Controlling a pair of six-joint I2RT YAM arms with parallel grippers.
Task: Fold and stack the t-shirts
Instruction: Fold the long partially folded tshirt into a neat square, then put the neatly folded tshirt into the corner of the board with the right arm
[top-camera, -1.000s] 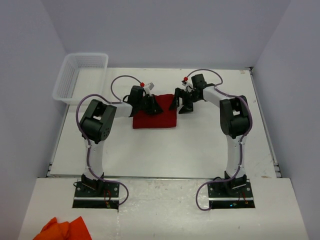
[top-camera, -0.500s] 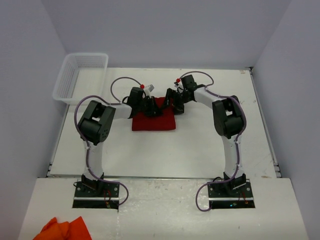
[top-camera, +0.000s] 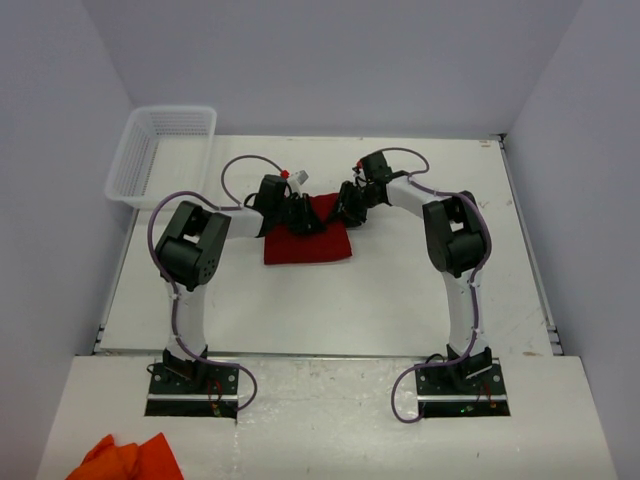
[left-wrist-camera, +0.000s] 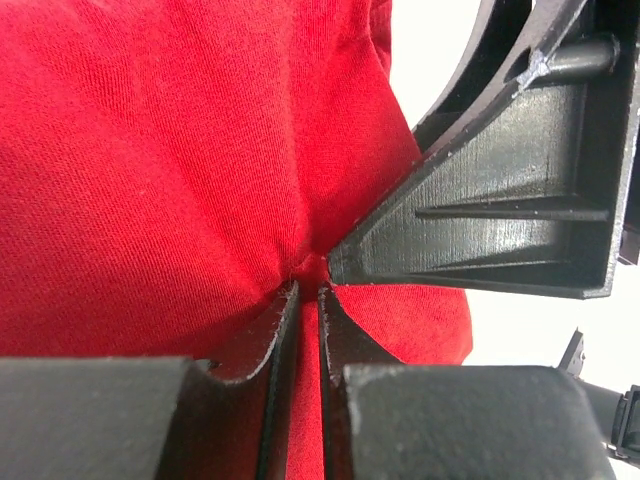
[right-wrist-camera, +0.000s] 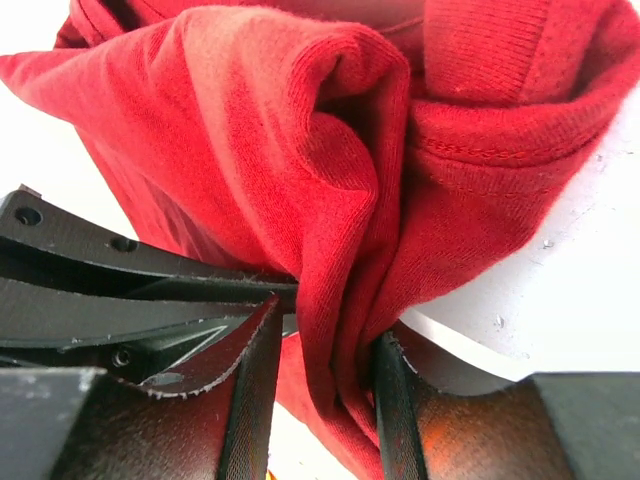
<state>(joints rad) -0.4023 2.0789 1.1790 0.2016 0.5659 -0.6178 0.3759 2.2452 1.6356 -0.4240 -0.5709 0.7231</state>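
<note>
1 red t-shirt (top-camera: 308, 243) lying folded at the far middle of the table (top-camera: 330, 300), left gripper (left-wrist-camera: 308, 290) pinching it near its middle with jaws nearly shut, right gripper (right-wrist-camera: 325, 330), wide and alongside 1 second ago, now squeezing a bunched fold; bare tabletop lying nearer, basket (top-camera: 160, 150) sitting well apart far-left.

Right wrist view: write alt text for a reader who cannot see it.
A bunched fold of a crimson-red t-shirt is pinched between the dark jaws of the right end effector. The cloth fills most of the frame, with bare white table showing at the right.
</note>
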